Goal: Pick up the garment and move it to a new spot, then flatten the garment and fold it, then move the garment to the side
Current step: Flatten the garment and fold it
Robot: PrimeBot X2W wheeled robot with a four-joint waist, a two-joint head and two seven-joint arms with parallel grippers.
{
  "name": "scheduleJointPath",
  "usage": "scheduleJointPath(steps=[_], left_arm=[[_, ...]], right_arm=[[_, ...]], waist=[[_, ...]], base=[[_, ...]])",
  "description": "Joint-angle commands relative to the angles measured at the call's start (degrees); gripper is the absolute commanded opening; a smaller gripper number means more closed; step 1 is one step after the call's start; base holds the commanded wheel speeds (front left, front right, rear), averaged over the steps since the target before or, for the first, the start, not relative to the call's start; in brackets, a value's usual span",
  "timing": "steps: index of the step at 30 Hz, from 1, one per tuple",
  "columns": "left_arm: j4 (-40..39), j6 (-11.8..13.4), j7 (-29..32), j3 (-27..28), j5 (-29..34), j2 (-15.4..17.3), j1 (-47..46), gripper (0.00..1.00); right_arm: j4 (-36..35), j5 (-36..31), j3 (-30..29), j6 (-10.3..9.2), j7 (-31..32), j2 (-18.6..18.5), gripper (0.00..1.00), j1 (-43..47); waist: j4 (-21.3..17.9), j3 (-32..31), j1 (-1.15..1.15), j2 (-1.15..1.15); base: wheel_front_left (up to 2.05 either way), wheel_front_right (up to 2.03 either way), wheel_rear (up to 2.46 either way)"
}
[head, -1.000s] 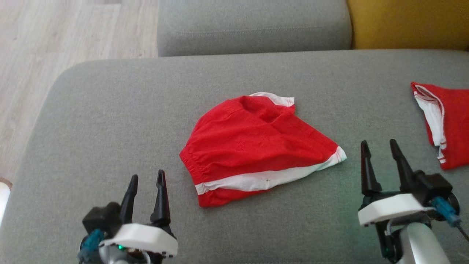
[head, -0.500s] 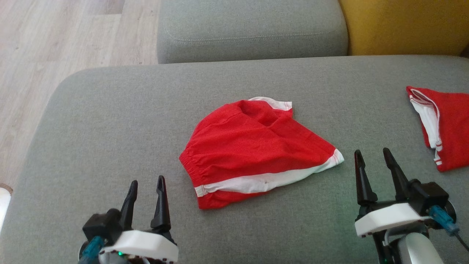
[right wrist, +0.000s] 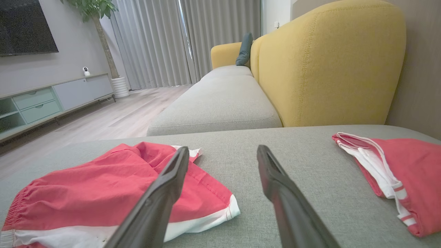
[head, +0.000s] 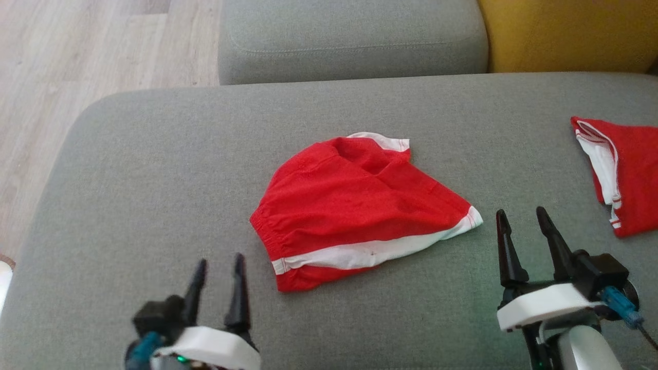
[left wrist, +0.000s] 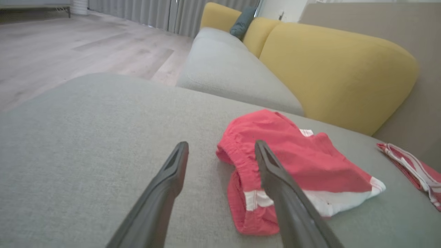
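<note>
The garment [head: 354,205], red shorts with white trim, lies crumpled in the middle of the grey cushion [head: 154,180]. It also shows in the left wrist view [left wrist: 296,165] and the right wrist view [right wrist: 103,193]. My left gripper [head: 218,264] hovers open at the lower left, short of the elastic waistband. My right gripper [head: 519,218] stands open at the lower right, just right of the white-hemmed corner. Neither gripper touches the cloth. In the wrist views the left gripper [left wrist: 220,148] and the right gripper [right wrist: 222,153] hold nothing.
A second red and white garment [head: 622,169] lies folded at the cushion's right edge. Beyond are another grey seat [head: 349,36] and a yellow backrest [head: 565,31]. Wooden floor [head: 77,61] lies past the cushion's left edge.
My left gripper has shifted a little right and down in the head view. The head camera has moved slightly. The right gripper and the garment stay where they were.
</note>
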Motion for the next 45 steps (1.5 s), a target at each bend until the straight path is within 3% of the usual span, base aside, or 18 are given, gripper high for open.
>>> scheduleJointPath(steps=[1,9,23,24,26,28,33,35,45], left_arm=[[-0.47,-0.61,0.59,0.27,0.84,-0.35,-2.44,1.00],[4.70,-2.49,5.33,-4.87,0.37,-0.35,-6.09,1.00],[11.33,-2.43,8.38,-5.18,-3.27,-0.35,-11.60,1.00],[11.33,-2.44,8.28,-5.26,-3.41,-0.35,-11.69,0.93],[11.21,-2.51,8.18,-5.47,-3.65,-0.35,-11.85,0.48],[11.19,-2.74,8.32,-5.72,-3.87,-0.35,-12.01,0.30],[11.36,-2.99,8.22,-6.00,-4.19,-0.35,-12.78,0.19],[11.27,-3.09,7.67,-6.00,-4.44,-0.35,-13.10,0.00],[9.63,-1.81,5.32,-3.81,-5.67,0.54,-13.11,0.00]], right_arm=[[-2.10,0.11,1.58,0.37,-0.05,-0.19,1.00,-1.74],[-2.28,-0.09,2.23,0.37,0.26,-0.19,1.00,-2.84],[-1.27,0.00,2.04,0.37,-0.58,-0.19,1.00,-5.22],[-1.18,0.02,2.01,0.37,-0.68,-0.19,1.00,-5.33],[-1.02,0.05,1.89,0.37,-0.85,-0.19,1.00,-5.49],[-0.81,0.11,1.75,0.37,-1.00,-0.19,1.00,-5.63],[-0.29,0.17,1.69,0.37,-1.25,-0.19,1.00,-6.14],[-0.07,0.11,1.70,0.37,-1.30,-0.19,1.00,-6.32],[5.42,-6.30,2.09,0.37,5.17,-0.19,1.00,-7.82]], waist=[[-0.12,0.34,0.00,0.00],[-1.58,3.62,0.00,0.00],[-4.17,8.29,0.00,0.00],[-4.20,8.38,0.00,0.00],[-4.17,8.55,0.00,0.00],[-4.09,8.66,0.00,0.00],[-3.97,8.95,0.00,0.00],[-3.97,9.04,0.00,0.00],[-2.43,9.76,0.00,0.00]], base=[[0.00,0.00,0.00],[0.00,0.00,0.00],[0.00,0.00,0.00],[0.00,0.00,0.00],[0.00,0.00,0.00],[0.00,0.00,0.00],[0.00,0.00,0.00],[0.00,0.00,0.00],[0.00,0.00,0.00]])
